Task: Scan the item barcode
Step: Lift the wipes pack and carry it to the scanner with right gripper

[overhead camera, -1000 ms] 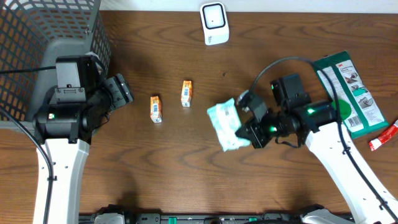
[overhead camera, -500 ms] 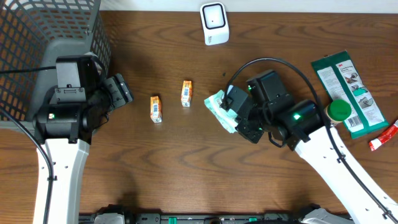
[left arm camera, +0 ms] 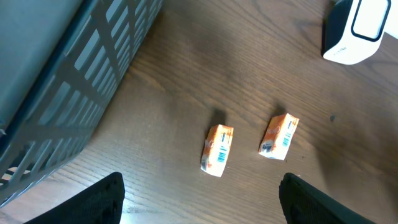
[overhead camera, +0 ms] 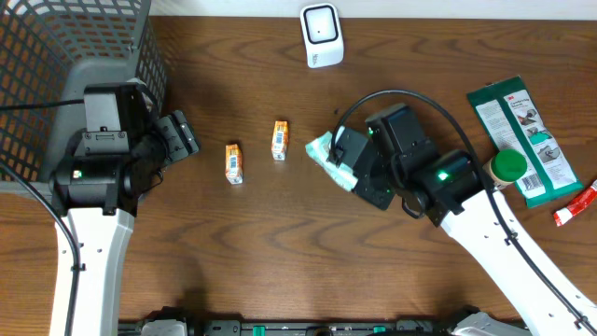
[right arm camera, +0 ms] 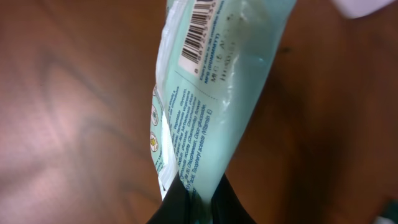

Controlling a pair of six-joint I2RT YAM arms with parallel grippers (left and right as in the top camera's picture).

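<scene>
My right gripper (overhead camera: 354,170) is shut on a mint-green soft pack (overhead camera: 326,153), held above the table's middle, below and right of the white scanner (overhead camera: 320,35). In the right wrist view the pack (right arm camera: 211,93) hangs edge-on from the shut gripper (right arm camera: 198,202), with its barcode (right arm camera: 200,31) at the far end. My left gripper (overhead camera: 182,135) stands open beside the basket, holding nothing. Its dark fingers (left arm camera: 102,199) frame bare wood in the left wrist view.
Two small orange boxes (overhead camera: 233,162) (overhead camera: 280,139) lie left of the pack. A grey mesh basket (overhead camera: 75,56) fills the far left corner. At the right lie a green flat package (overhead camera: 522,140), a green-capped bottle (overhead camera: 509,166) and a red tube (overhead camera: 576,205).
The right arm has carried the pack left and up the table, toward the scanner, and turned it more edge-on. The left arm has stayed still.
</scene>
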